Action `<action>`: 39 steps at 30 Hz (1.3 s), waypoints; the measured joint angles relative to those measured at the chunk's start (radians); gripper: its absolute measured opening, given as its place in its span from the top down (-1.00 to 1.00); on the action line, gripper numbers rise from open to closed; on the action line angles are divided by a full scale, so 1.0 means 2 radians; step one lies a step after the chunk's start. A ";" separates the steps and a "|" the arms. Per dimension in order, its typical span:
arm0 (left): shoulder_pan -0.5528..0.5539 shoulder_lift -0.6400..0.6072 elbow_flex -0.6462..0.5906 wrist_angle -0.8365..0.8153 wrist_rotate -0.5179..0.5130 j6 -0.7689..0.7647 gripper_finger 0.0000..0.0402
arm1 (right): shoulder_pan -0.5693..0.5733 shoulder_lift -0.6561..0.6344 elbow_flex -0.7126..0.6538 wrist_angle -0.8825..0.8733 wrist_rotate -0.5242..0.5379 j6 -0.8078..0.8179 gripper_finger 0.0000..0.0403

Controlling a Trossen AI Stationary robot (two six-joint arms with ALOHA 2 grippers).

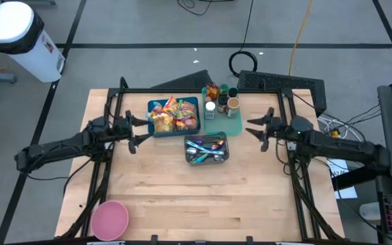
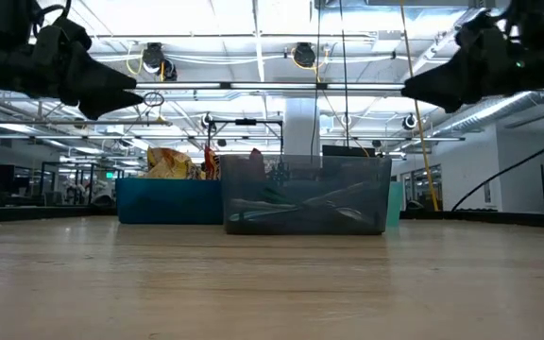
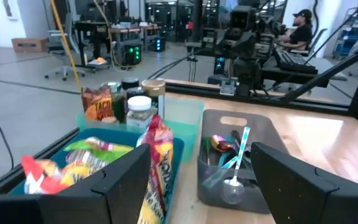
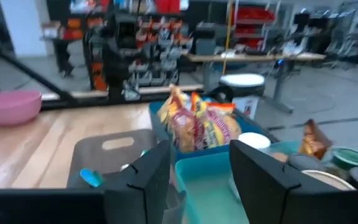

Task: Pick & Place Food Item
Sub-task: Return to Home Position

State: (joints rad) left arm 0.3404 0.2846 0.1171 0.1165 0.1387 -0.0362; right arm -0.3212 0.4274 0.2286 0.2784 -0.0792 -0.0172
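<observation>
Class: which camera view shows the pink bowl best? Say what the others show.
The high view: the pink bowl shows whole, from above. The right wrist view catches it side-on, far off; the low and left wrist views miss it.

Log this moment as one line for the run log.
left end effector: open, empty, raised | right end effector: open, empty, raised | spoons: in black bin

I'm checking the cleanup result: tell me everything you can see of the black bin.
The black bin is a rectangular tub of smoky, see-through plastic with a handle slot in one end wall. It stands upright on the wooden table, beside the blue bin and teal tray; contact is unclear. Several spoons lie inside. Nothing grips it.
</observation>
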 joint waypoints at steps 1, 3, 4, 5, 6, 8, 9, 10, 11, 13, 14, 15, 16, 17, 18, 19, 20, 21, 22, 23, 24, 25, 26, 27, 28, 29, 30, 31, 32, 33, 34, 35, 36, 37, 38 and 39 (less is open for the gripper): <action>0.002 -0.006 -0.005 0.000 0.000 -0.002 -0.42 | -0.005 -0.019 -0.010 0.000 0.000 0.003 0.23; 0.004 -0.013 -0.014 0.000 0.002 -0.009 -0.42 | -0.012 -0.054 -0.028 0.000 0.001 0.007 0.23; 0.004 -0.017 -0.019 0.000 0.005 -0.009 -0.42 | -0.015 -0.070 -0.035 0.001 0.001 0.007 0.23; 0.004 -0.021 -0.023 -0.001 0.006 -0.010 -0.42 | -0.017 -0.084 -0.042 0.001 0.001 0.007 0.23; 0.004 -0.024 -0.027 -0.001 0.007 -0.012 -0.42 | -0.017 -0.096 -0.049 0.001 0.001 0.010 0.23; 0.004 -0.030 -0.033 -0.001 0.007 -0.016 -0.42 | -0.017 -0.118 -0.063 0.000 0.001 0.020 0.23; 0.004 -0.032 -0.035 -0.001 0.007 -0.019 -0.42 | -0.017 -0.126 -0.069 0.000 0.001 0.023 0.23; 0.004 -0.033 -0.036 -0.002 0.007 -0.019 -0.42 | -0.017 -0.135 -0.074 -0.005 0.001 0.025 0.23; 0.003 -0.033 -0.036 -0.004 0.007 -0.021 -0.42 | -0.017 -0.143 -0.080 -0.002 0.002 0.027 0.23; 0.003 -0.032 -0.036 -0.005 0.007 -0.022 -0.42 | -0.017 -0.155 -0.091 -0.002 0.002 0.031 0.23; 0.003 -0.032 -0.036 -0.005 0.007 -0.024 -0.42 | -0.017 -0.159 -0.095 -0.002 0.003 0.033 0.23; 0.003 -0.031 -0.036 -0.006 0.007 -0.026 -0.42 | -0.017 -0.161 -0.099 -0.006 0.002 0.035 0.23; 0.003 -0.031 -0.036 -0.006 0.007 -0.026 -0.42 | -0.017 -0.162 -0.103 -0.009 0.002 0.037 0.23; 0.003 -0.031 -0.036 -0.006 0.007 -0.028 -0.42 | -0.017 -0.163 -0.105 -0.010 0.002 0.037 0.23; 0.003 -0.031 -0.036 -0.006 0.007 -0.028 -0.42 | -0.017 -0.163 -0.105 -0.011 0.002 0.036 0.23; 0.003 -0.031 -0.036 -0.007 0.006 -0.028 -0.42 | -0.017 -0.163 -0.105 -0.015 0.002 0.034 0.23; 0.003 -0.031 -0.036 -0.007 0.006 -0.028 -0.42 | -0.017 -0.163 -0.105 -0.024 0.001 0.032 0.23; 0.003 -0.031 -0.036 -0.007 0.006 -0.028 -0.42 | -0.017 -0.163 -0.105 -0.033 0.000 0.030 0.23; 0.003 -0.031 -0.036 -0.007 0.006 -0.028 -0.42 | -0.017 -0.163 -0.105 -0.040 0.000 0.030 0.23; 0.003 -0.031 -0.036 -0.007 0.006 -0.028 -0.42 | -0.017 -0.165 -0.106 -0.047 0.000 0.030 0.23; 0.003 -0.031 -0.036 -0.007 0.006 -0.028 -0.42 | -0.017 -0.166 -0.106 -0.054 0.000 0.030 0.23; 0.003 -0.031 -0.036 -0.007 0.005 -0.028 -0.42 | -0.017 -0.168 -0.106 -0.061 0.000 0.031 0.23; 0.003 -0.031 -0.036 -0.007 0.005 -0.025 -0.42 | -0.017 -0.169 -0.106 -0.068 0.000 0.031 0.23; 0.003 -0.031 -0.036 -0.007 0.005 -0.023 -0.42 | -0.017 -0.170 -0.106 -0.071 0.000 0.031 0.23; 0.003 -0.031 -0.036 -0.007 0.005 -0.023 -0.42 | -0.017 -0.170 -0.106 -0.071 -0.001 0.029 0.23; 0.003 -0.031 -0.036 -0.006 0.005 -0.024 -0.42 | -0.016 -0.170 -0.106 -0.070 -0.001 0.027 0.23; 0.003 -0.031 -0.036 -0.005 0.005 -0.025 -0.42 | -0.016 -0.170 -0.106 -0.069 -0.001 0.027 0.23; 0.003 -0.031 -0.036 -0.005 0.005 -0.025 -0.42 | -0.016 -0.168 -0.106 -0.069 -0.001 0.026 0.23; 0.003 -0.031 -0.036 -0.005 0.005 -0.024 -0.42 | -0.016 -0.166 -0.106 -0.071 -0.001 0.027 0.23; 0.003 -0.031 -0.036 -0.005 0.005 -0.024 -0.42 | -0.016 -0.165 -0.107 -0.073 -0.001 0.028 0.23; 0.003 -0.031 -0.036 -0.005 0.005 -0.024 -0.42 | -0.016 -0.164 -0.107 -0.071 -0.001 0.028 0.23; 0.003 -0.031 -0.036 -0.005 0.005 -0.024 -0.42 | -0.016 -0.163 -0.107 -0.069 -0.001 0.029 0.23; 0.003 -0.031 -0.036 -0.005 0.005 -0.024 -0.42 | -0.016 -0.163 -0.107 -0.068 -0.001 0.029 0.23; 0.003 -0.031 -0.036 -0.005 0.005 -0.025 -0.42 | -0.016 -0.163 -0.107 -0.068 -0.001 0.029 0.23; 0.003 -0.031 -0.036 -0.005 0.005 -0.025 -0.42 | -0.015 -0.163 -0.107 -0.068 -0.001 0.029 0.23; 0.003 -0.031 -0.036 -0.005 0.005 -0.024 -0.42 | -0.015 -0.163 -0.107 -0.067 -0.001 0.029 0.23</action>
State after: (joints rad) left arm 0.3473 0.2222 0.0444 0.1066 0.1486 -0.0839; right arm -0.3521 0.1020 0.0151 0.1453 -0.0804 0.0402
